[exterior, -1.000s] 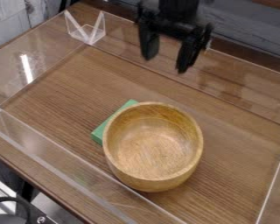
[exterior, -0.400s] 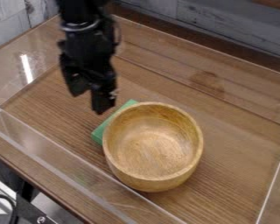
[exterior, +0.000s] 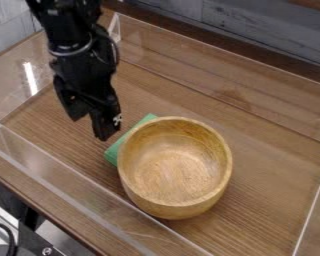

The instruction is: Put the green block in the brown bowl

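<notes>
The brown bowl [exterior: 176,166] sits on the wooden table in the lower middle of the camera view, empty, its hollow facing up. The green block [exterior: 127,140] lies flat on the table against the bowl's left rim, partly hidden behind it. My black gripper [exterior: 87,112] hangs pointing down just left of the block and the bowl, its two fingers open with nothing between them. Its right fingertip [exterior: 108,127] is close above the block's left edge.
A clear acrylic wall [exterior: 69,195] rings the wooden table top, with a low front edge and a right side panel [exterior: 314,215]. A small clear stand [exterior: 112,28] sits at the back behind my arm. Bare wood [exterior: 243,90] stretches behind and right of the bowl.
My gripper has travelled from the back of the table, above and behind the bowl, leftward and toward the camera, sinking lower, and now hangs beside the green block. Bowl and block have not moved.
</notes>
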Available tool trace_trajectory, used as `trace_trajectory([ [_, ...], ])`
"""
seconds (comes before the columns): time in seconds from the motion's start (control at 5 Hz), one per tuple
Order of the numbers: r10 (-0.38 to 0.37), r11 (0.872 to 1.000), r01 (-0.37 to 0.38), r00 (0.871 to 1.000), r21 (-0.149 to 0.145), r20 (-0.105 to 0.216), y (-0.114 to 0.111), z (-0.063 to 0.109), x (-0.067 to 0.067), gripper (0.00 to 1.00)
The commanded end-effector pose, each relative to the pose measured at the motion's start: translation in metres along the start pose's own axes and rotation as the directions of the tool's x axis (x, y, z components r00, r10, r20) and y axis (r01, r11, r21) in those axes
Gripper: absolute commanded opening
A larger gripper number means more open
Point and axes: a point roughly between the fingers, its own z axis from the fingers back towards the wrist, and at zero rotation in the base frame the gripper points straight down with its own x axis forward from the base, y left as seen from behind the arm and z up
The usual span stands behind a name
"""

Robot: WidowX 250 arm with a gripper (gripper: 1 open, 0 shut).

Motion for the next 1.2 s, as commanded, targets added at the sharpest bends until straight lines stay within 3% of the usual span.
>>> trace_trajectory([
  [0.0,-0.006,1.000,0.006,1.000,0.000,0.028,-0.004,0.000,0.006,1.00],
  [1.0,0.000,0.999,0.002,0.999,-0.045,0.046,-0.014,-0.024,0.009,1.00],
])
